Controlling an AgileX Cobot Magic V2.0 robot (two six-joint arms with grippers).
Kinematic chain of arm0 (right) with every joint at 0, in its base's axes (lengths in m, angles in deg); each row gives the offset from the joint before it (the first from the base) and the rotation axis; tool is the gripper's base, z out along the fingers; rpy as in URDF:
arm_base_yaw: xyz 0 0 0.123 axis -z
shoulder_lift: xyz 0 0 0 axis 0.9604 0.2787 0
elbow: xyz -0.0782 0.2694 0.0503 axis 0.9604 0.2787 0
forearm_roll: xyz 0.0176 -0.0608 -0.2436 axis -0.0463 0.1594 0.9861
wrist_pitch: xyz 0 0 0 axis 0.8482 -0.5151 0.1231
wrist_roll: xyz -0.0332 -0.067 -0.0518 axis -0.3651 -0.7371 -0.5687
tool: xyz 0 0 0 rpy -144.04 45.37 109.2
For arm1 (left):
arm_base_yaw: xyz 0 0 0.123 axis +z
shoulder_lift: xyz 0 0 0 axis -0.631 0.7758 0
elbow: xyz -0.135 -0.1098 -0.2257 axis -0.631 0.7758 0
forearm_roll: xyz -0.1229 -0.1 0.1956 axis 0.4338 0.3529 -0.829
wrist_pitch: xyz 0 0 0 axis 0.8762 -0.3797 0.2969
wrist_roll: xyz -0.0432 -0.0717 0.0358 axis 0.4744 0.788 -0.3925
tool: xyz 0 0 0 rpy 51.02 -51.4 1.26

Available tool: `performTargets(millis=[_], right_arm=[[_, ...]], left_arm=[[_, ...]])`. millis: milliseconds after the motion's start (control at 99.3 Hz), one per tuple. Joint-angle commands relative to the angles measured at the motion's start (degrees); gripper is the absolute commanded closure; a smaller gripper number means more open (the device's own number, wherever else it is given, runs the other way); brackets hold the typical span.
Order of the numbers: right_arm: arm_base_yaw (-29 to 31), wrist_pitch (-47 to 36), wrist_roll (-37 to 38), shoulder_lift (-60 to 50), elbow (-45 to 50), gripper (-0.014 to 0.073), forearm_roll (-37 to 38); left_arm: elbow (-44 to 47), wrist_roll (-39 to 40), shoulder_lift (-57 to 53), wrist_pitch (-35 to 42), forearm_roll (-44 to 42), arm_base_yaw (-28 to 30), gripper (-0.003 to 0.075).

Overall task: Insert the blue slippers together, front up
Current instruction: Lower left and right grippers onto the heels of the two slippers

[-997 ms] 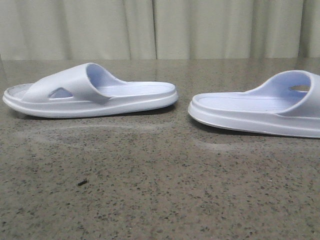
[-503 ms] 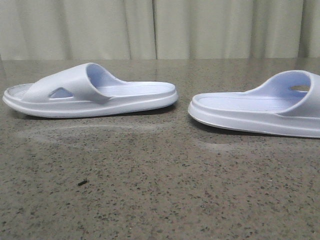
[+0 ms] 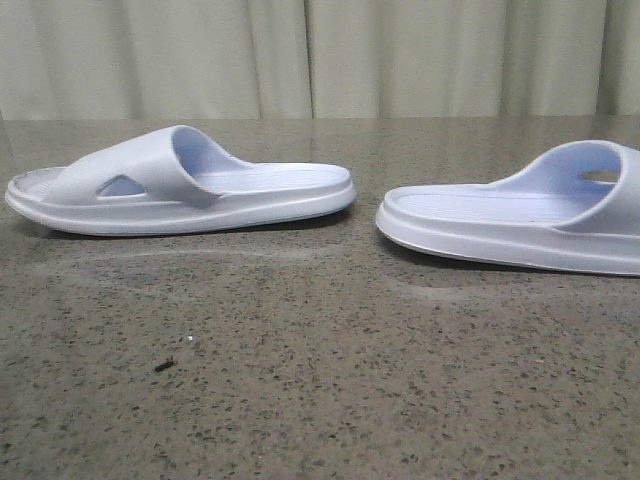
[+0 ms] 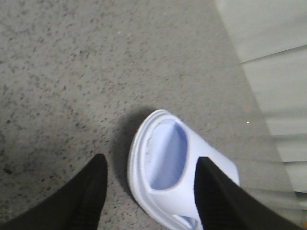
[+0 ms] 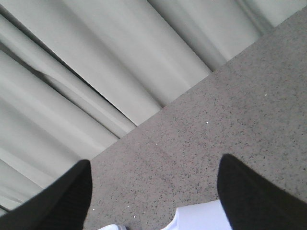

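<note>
Two pale blue slippers lie flat on the speckled stone table [image 3: 320, 400], heels facing each other with a gap between. The left slipper [image 3: 180, 185] has its toe pointing left. The right slipper [image 3: 510, 220] runs off the right edge. Neither gripper shows in the front view. In the left wrist view my left gripper [image 4: 152, 158] is open above the left slipper's toe end [image 4: 165, 153], one finger beside the sole and the other over the strap. In the right wrist view my right gripper [image 5: 156, 159] is open, with a slipper part [image 5: 199, 219] just below between the fingers.
A pale pleated curtain [image 3: 320, 55] hangs right behind the table's far edge and also shows in the right wrist view [image 5: 96, 62]. A small dark speck [image 3: 164, 366] lies on the table at the front left.
</note>
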Motion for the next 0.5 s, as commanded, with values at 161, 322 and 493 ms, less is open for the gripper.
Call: performTargets(millis=[161,322,493], right_arm=[[0.0,-3.4,-0.3,0.8,-2.2,0.0118,-0.2],[0.0,-3.4,-0.3,0.8,-2.2,0.0118,-0.2],[0.0,-3.4,-0.3,0.8,-2.2,0.0118,-0.2]], left_arm=[[-1.9,0.0,4.5,0.2,1.5,-0.5,0.0413],[-2.1,-1.1,4.8,0.4,1.5,-0.5,0.0413],[-5.0,-3.1,5.9,-0.5,1.5,-0.5,0.0413]])
